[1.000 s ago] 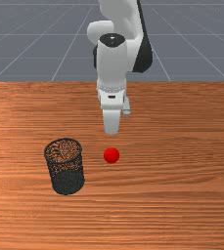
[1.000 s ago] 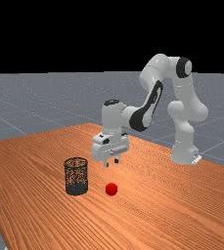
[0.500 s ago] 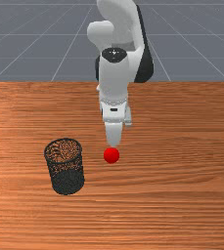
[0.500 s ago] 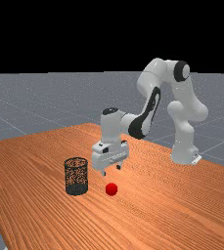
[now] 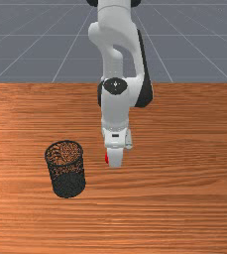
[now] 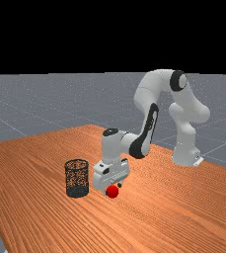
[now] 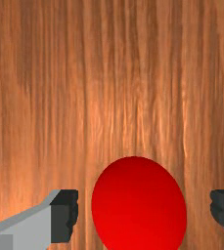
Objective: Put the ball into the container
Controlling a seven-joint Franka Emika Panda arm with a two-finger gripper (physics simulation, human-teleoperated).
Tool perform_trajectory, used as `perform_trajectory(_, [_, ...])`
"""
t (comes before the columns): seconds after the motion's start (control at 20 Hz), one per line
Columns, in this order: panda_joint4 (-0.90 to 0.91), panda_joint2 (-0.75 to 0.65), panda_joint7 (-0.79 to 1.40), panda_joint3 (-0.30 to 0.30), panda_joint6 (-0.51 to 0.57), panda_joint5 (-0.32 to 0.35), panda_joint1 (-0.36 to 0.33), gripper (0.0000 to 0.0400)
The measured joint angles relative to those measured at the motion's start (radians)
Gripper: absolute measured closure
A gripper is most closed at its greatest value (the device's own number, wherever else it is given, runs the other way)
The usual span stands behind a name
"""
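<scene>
In the far view my gripper (image 6: 113,189) is low over the table, its fingertips close behind the red ball (image 6: 112,191). The hand covers most of the ball (image 5: 106,158) in the front view; a red sliver peeks out to the left of the hand in the image. In the wrist view the gripper (image 7: 144,212) is open, with the ball (image 7: 139,207) between its wide-apart fingers and a gap on either side. The container, a black mesh cylinder (image 5: 68,171), stands upright to the left of ball and hand in the front view.
The wooden table (image 5: 184,173) extends around the ball and the container. In the far view the container (image 6: 77,179) stands close to the left of the hand, its open rim at about the height of the hand's body.
My hand has come down and, in the front view, toward the camera, from above and behind the ball to the ball itself. Ball and container have stayed in place.
</scene>
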Motion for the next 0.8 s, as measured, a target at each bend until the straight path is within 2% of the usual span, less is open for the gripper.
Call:
perform_trajectory(0.15, [0.035,0.065,0.0,0.0,0.022,-0.001,0.0,0.0])
perform_trajectory(0.45, [0.052,0.084,0.0,-0.009,0.102,-0.01,0.002,0.0])
perform_trajectory(0.5, [-0.065,0.004,-0.007,-0.004,0.238,-0.004,-0.007,0.0118])
perform_trajectory(0.55, [0.017,0.002,-0.001,-0.009,0.058,-0.01,-0.002,0.0121])
perform_trajectory(0.7, [0.006,-0.005,-0.005,-0.003,0.067,-0.003,-0.007,0.0121])
perform_trajectory(0.75, [0.062,0.067,0.117,-0.11,0.097,-0.091,0.094,0.012])
perform_trajectory(0.8, [0.046,0.077,0.004,-0.011,0.121,-0.01,0.001,0.012])
